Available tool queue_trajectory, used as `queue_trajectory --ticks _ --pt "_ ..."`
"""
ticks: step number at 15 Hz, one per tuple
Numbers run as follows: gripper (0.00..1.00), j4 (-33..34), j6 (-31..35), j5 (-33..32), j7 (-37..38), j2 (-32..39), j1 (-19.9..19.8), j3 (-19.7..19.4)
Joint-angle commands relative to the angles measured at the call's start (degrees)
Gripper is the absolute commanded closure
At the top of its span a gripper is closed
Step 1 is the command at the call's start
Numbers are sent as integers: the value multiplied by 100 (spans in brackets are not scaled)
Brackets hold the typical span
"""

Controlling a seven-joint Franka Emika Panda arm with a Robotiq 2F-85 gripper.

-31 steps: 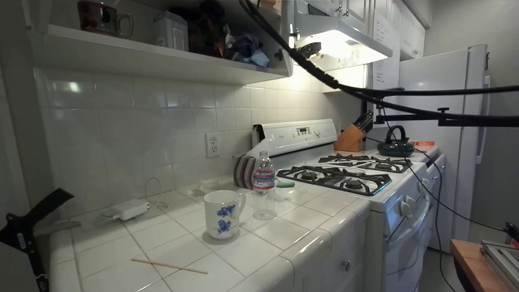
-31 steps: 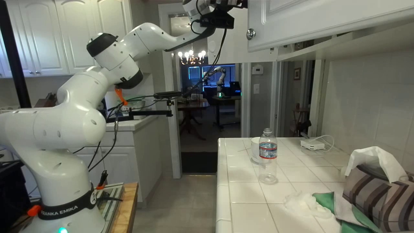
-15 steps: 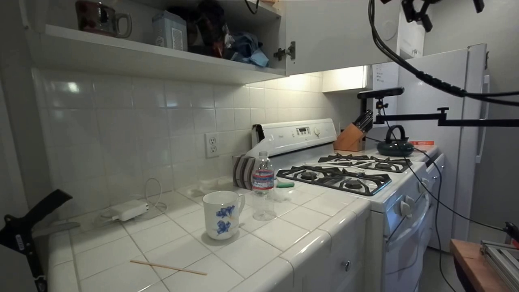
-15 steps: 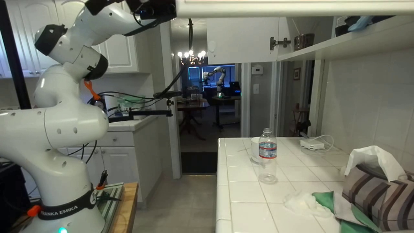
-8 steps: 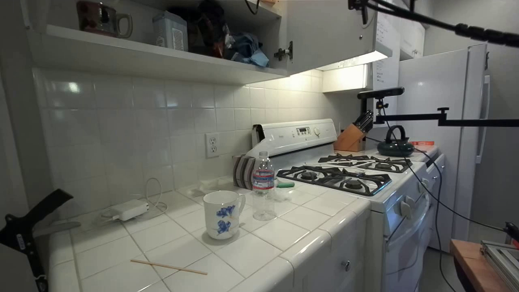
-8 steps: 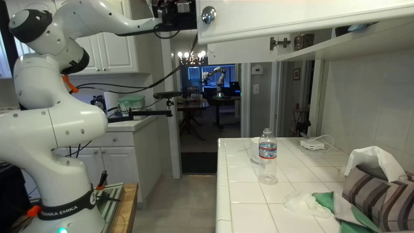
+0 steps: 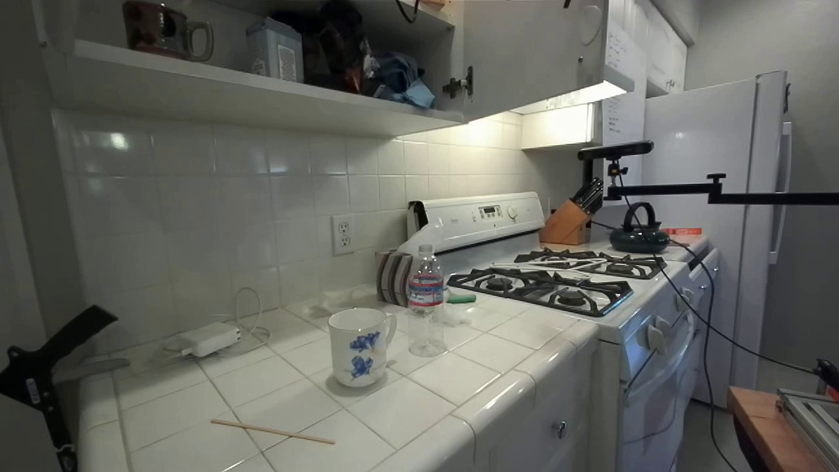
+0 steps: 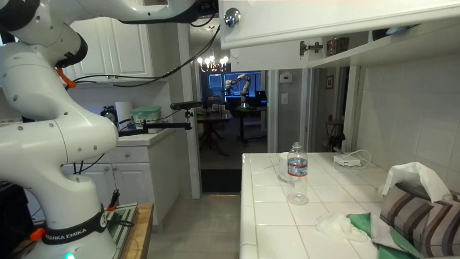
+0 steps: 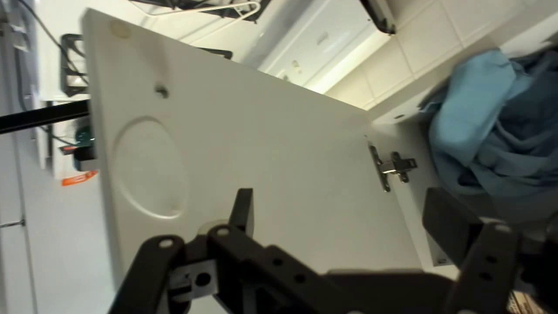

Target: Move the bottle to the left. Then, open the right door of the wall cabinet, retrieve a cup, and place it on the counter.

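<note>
The right door of the wall cabinet stands swung open in both exterior views (image 7: 537,59) (image 8: 323,21). Its inner face fills much of the wrist view (image 9: 261,152). The wall cabinet (image 7: 262,82) shows a reddish mug, a box and cloth on its shelf. My gripper (image 9: 344,213) is open and empty in front of the door's inner face, one finger near the cabinet frame; it is out of view in both exterior views. The bottle (image 7: 426,295) stands upright on the counter (image 7: 426,406); it also shows in the other view (image 8: 297,167). The cup is in view.
A white mug (image 7: 357,347) stands beside the bottle. A thin stick (image 7: 272,431), a white adapter (image 7: 210,339) and a striped tissue box (image 8: 417,219) lie on the counter. The stove (image 7: 577,288) adjoins it. Another open door (image 8: 269,55) hangs at the cabinet's far end.
The right door has swung much further open since about two seconds ago, then back slightly. The arm has moved sideways, and its cables have left an exterior view. Bottle and mug have not moved.
</note>
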Motion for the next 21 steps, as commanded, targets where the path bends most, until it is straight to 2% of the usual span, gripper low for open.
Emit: queue_trajectory --ticks 1,4,9,12,14,17,18,21 --pt "0 -443 1190 -152 340 209 893 -852" --pt "0 -959 1672 6 600 94 1568 -1572" --pt "0 -1685 1472 12 969 -271 2472 -2563" --pt "0 -1918 1811 -147 354 -435 2908 -2991" --pt "0 -1877 1921 -117 -277 -433 3175 -3079" --pt "0 -1535 1908 -93 -965 -250 3414 -2919" --pt "0 -1694 1850 28 -666 -316 3234 -2937" --pt "0 -1615 1856 35 -902 -312 3344 -2858"
